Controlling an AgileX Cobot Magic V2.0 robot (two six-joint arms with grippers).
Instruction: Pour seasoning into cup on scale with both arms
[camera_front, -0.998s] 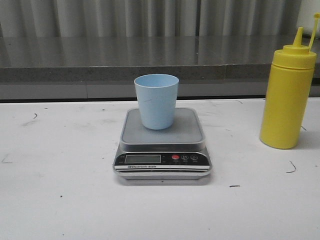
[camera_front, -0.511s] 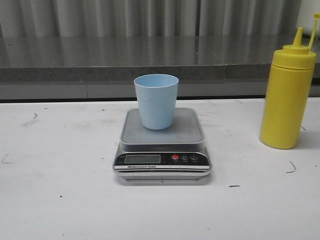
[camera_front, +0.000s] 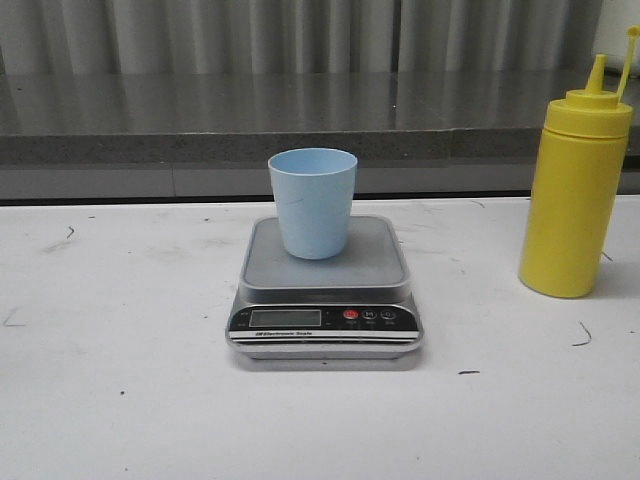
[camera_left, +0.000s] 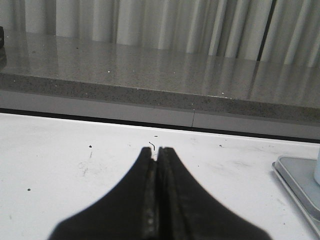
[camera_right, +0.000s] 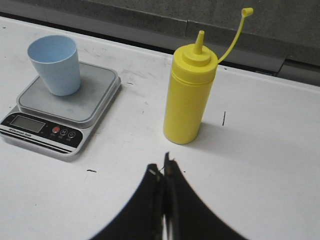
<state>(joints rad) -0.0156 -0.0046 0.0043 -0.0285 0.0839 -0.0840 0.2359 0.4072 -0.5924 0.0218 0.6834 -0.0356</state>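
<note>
A light blue cup (camera_front: 313, 203) stands upright on the grey platform of the silver scale (camera_front: 325, 318) at the table's middle. The yellow seasoning bottle (camera_front: 574, 190) stands upright to the right of the scale, its nozzle uncapped and the cap strap sticking up. In the right wrist view the seasoning bottle (camera_right: 190, 97) is just ahead of my right gripper (camera_right: 161, 168), which is shut and empty; the cup (camera_right: 55, 65) and scale (camera_right: 45, 129) lie further off. My left gripper (camera_left: 157, 150) is shut and empty over bare table, with the scale's edge (camera_left: 295, 172) off to one side. Neither gripper shows in the front view.
A grey stone ledge (camera_front: 300, 120) runs along the back of the white table, with pale curtains behind it. Small dark scuff marks (camera_front: 583, 335) dot the tabletop. Open table surface lies left of the scale and in front of it.
</note>
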